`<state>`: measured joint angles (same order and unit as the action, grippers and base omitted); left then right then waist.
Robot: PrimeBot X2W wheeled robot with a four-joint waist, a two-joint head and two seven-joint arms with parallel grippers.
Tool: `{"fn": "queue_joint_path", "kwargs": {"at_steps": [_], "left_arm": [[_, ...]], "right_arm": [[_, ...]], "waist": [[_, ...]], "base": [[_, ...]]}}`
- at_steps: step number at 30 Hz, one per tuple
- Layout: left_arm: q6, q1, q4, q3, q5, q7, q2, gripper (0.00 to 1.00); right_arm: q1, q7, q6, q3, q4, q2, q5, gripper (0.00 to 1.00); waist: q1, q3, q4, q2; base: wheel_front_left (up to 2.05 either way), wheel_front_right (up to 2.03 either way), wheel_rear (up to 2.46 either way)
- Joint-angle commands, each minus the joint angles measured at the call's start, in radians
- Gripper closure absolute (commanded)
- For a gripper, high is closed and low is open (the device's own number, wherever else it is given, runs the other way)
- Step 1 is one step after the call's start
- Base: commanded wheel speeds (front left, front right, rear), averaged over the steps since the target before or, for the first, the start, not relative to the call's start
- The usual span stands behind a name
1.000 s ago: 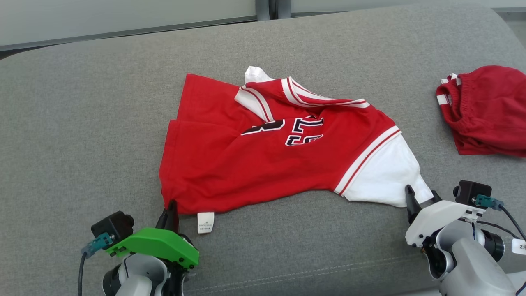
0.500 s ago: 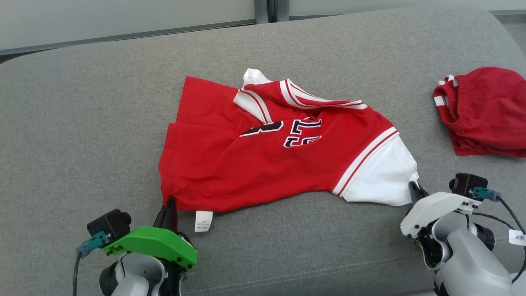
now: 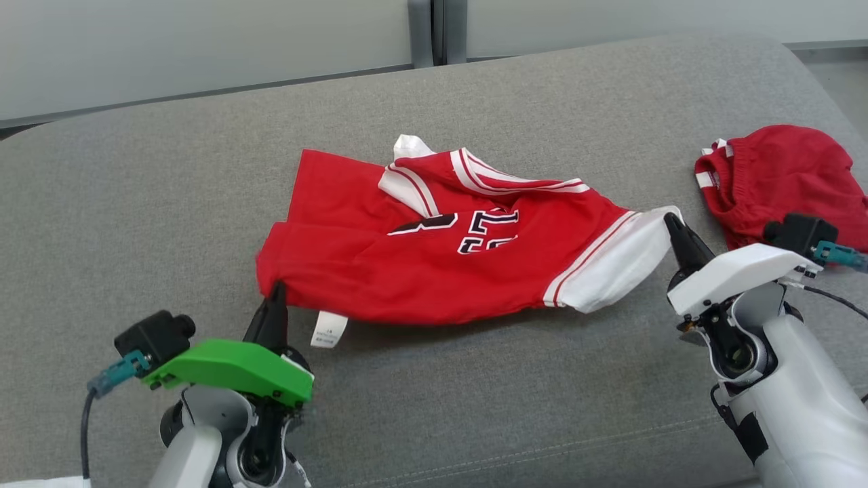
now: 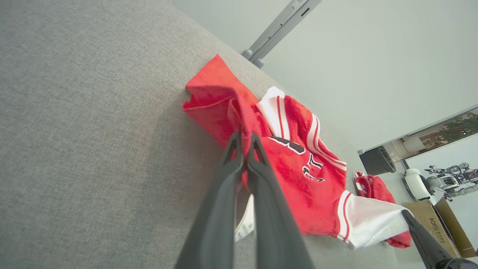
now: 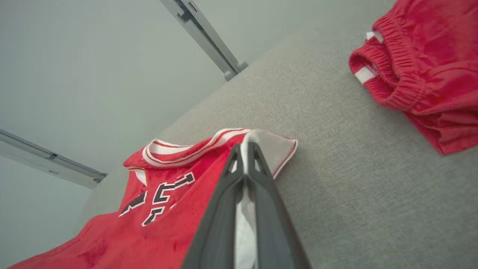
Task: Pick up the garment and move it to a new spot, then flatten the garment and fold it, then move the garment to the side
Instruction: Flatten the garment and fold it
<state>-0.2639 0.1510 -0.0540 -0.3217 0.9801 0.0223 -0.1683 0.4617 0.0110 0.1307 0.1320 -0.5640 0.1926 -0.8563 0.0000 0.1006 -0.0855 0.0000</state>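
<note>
The grey cushion (image 3: 135, 203) carries everything, and the garment (image 3: 407, 271), a red jersey with black lettering, lies crumpled across its middle, near edge raised a little and far edge resting on the fabric. A second red piece (image 3: 780, 176) with an elastic waistband sits well apart at the right, close behind the right arm. The step in hand looks like the lift that takes the jersey to a new spot. The left hand (image 3: 277, 293) is pinched closed on the red hem corner, and the right hand (image 3: 671, 220) is pinched closed on the edge of the white sleeve (image 3: 610, 264). Both hands should rise together and level, spread just enough for the cloth to hang open without tugging either thin pinch loose. The sleeve grip looks the weaker one, so the pull there should be gentle. The path should steer away from the second red piece, and the dangling white label (image 3: 325, 330) should not get tucked under on landing.
</note>
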Motion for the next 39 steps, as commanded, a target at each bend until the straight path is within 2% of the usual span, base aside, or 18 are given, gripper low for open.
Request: {"fn": "queue_joint_path", "kwargs": {"at_steps": [1, 5, 10, 23, 33, 39], "left_arm": [[-0.003, 0.03, 0.02, 0.011, 0.013, 0.013, -0.008, 1.0], [-0.021, 0.1, 0.058, 0.028, 0.033, 0.067, -0.029, 1.0], [-0.061, 0.226, 0.07, 0.066, 0.069, 0.146, -0.044, 1.0], [-0.159, 0.503, 0.065, 0.147, 0.147, 0.245, -0.019, 1.0], [-0.186, 0.682, 0.0, 0.133, 0.11, 0.275, -0.041, 1.0], [-0.18, 0.767, -0.029, 0.115, 0.103, 0.303, -0.05, 1.0]], "right_arm": [[0.011, 0.017, 0.0, -0.005, 0.028, 0.01, -0.023, 1.0], [0.046, 0.071, 0.0, -0.023, 0.084, 0.018, -0.058, 1.0], [0.129, 0.138, 0.0, -0.055, 0.104, 0.013, -0.041, 1.0], [0.387, 0.289, 0.0, -0.214, 0.091, -0.06, 0.05, 1.0], [0.559, 0.374, 0.0, -0.32, 0.1, -0.122, 0.192, 1.0], [0.659, 0.416, 0.0, -0.353, 0.109, -0.138, 0.234, 1.0]], "waist": [[0.0, -0.019, -0.004, 0.0], [0.0, -0.05, -0.005, 0.0], [0.0, -0.09, -0.005, 0.0], [0.0, -0.144, -0.002, 0.0], [0.0, -0.138, -0.002, 0.0], [0.0, -0.114, -0.001, 0.0]], "base": [[0.0, 0.0, 0.0], [0.0, 0.0, 0.0], [0.0, 0.0, 0.0], [0.0, 0.0, 0.0], [0.0, 0.0, 0.0], [0.0, 0.0, 0.0]]}}
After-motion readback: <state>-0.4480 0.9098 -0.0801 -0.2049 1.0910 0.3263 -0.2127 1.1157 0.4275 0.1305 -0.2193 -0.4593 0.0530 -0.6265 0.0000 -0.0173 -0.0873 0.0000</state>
